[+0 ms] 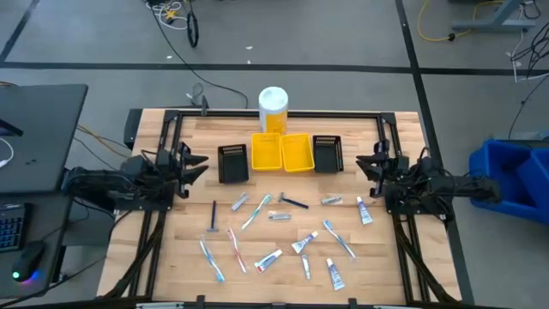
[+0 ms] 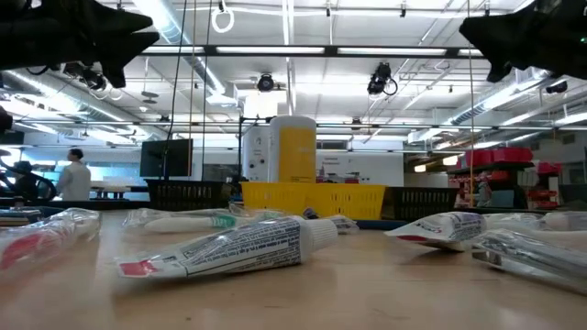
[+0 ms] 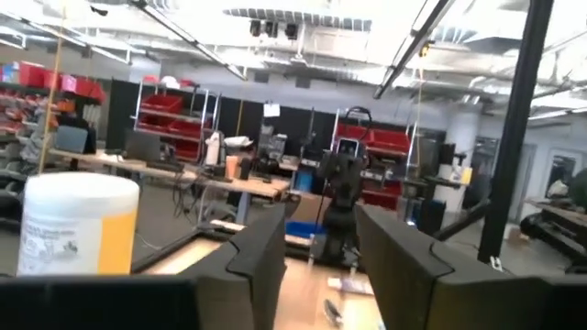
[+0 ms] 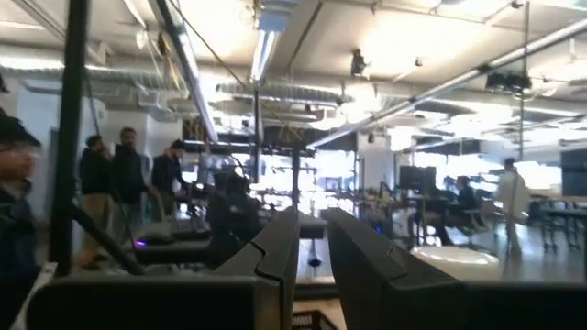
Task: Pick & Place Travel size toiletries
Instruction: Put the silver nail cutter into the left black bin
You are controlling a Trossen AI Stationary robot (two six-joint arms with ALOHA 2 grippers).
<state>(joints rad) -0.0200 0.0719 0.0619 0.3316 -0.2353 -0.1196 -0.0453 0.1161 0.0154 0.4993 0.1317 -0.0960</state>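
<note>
Closest to us in the low view we've got a small white toothpaste tube with a red end (image 2: 229, 247) lying flat on the pale wooden surface (image 1: 386, 257), with more clear-wrapped toiletries either side of it. From above, the whole scatter of travel size toiletries (image 1: 283, 232) sits across the near and middle part of the surface: a slim red toothbrush (image 1: 235, 249), a light blue toothbrush (image 1: 211, 260), a thin dark razor (image 1: 214, 215), another dark one (image 1: 293, 202), and a white tube (image 1: 364, 210) over toward the right. Nothing is held by either arm.

Further back we see a row of small bins, two yellow plastic bins (image 1: 282, 151) in the middle touching each other, a black bin (image 1: 233, 163) on one side and another black bin (image 1: 327, 154) on the other. Behind those stands a tall white-and-yellow cylindrical container (image 1: 274, 110).

The left gripper (image 1: 196, 165) hangs at the left edge, fingers (image 3: 266, 261) parted a bit, empty. The right gripper (image 1: 367, 165) mirrors it on the right edge, fingers (image 4: 280, 252) slightly apart, also empty.
</note>
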